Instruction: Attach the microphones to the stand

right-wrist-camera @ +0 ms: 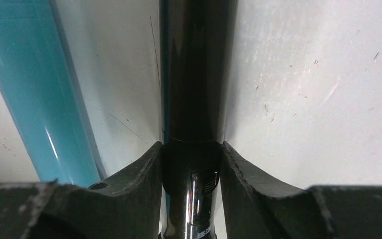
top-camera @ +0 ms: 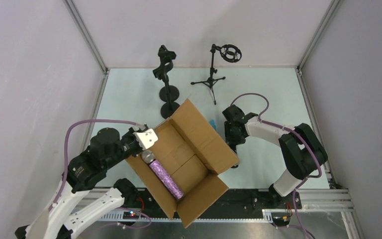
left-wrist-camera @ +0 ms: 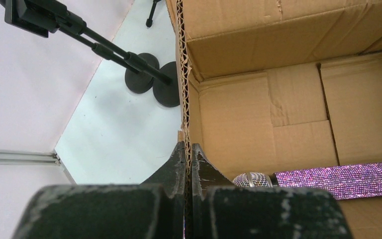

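Note:
A glittery purple microphone [top-camera: 165, 178] with a silver mesh head [left-wrist-camera: 252, 179] lies inside an open cardboard box [top-camera: 199, 137]. My left gripper [left-wrist-camera: 189, 147] is shut on the box's left wall, pinching the corrugated edge. To the right of the box, my right gripper [right-wrist-camera: 192, 147] points down at the table and is shut on the all-black microphone [right-wrist-camera: 196, 74]. The turquoise microphone [right-wrist-camera: 45, 99] lies beside it on the left, and only a sliver of it [top-camera: 212, 123] shows from above. Its orange-red end is hidden.
Two black round-base stands [top-camera: 169, 92] lean at the back, just beyond the box's far corner. A tripod stand [top-camera: 210, 82] with a ring mount [top-camera: 231, 53] stands to their right. White walls close in the table on three sides.

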